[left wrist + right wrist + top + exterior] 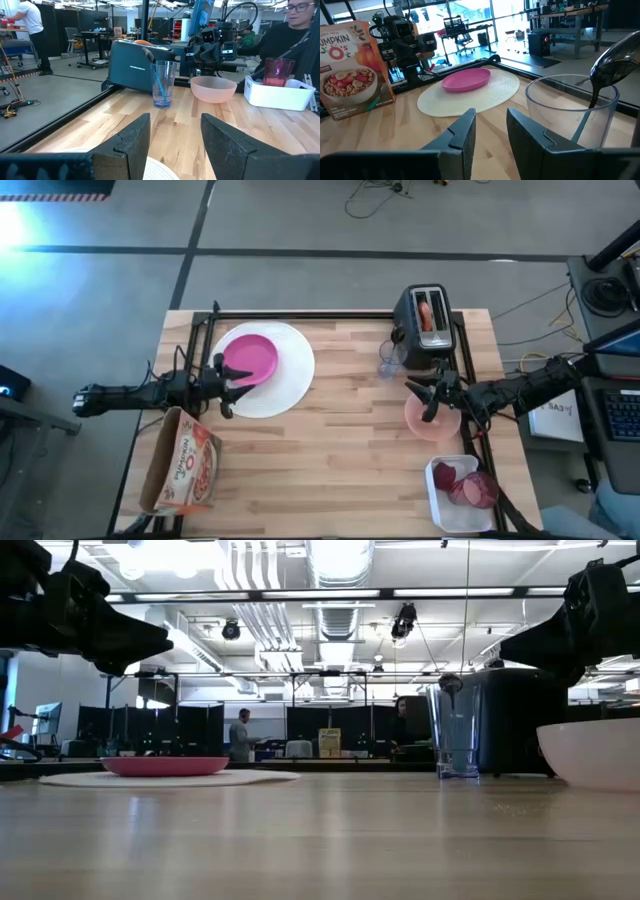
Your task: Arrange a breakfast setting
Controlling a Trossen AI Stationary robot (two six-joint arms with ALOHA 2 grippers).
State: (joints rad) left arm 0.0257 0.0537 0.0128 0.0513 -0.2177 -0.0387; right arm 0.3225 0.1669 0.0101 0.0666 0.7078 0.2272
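The magenta plate [250, 358] lies on the large white placemat [285, 380] at the table's far left. My left gripper [243, 374] hovers open above their near-left edge and touches nothing [175, 125]. The peach bowl [432, 420] sits on the table at the right, and my right gripper [420, 395] hangs open just above it [491, 120]. The clear glass [163, 82] stands in front of the toaster, with the teal-handled spoon [612, 62] leaning on its rim. A bagel [428, 315] sticks out of the toaster's slot.
The dark toaster [428, 330] stands at the far right edge. A white tray [445, 515] at the near right holds dark-red fruit [447, 476] and the pink tumbler [277, 72]. A cereal box [182, 465] stands at the near left. Bare wood spans the table's middle.
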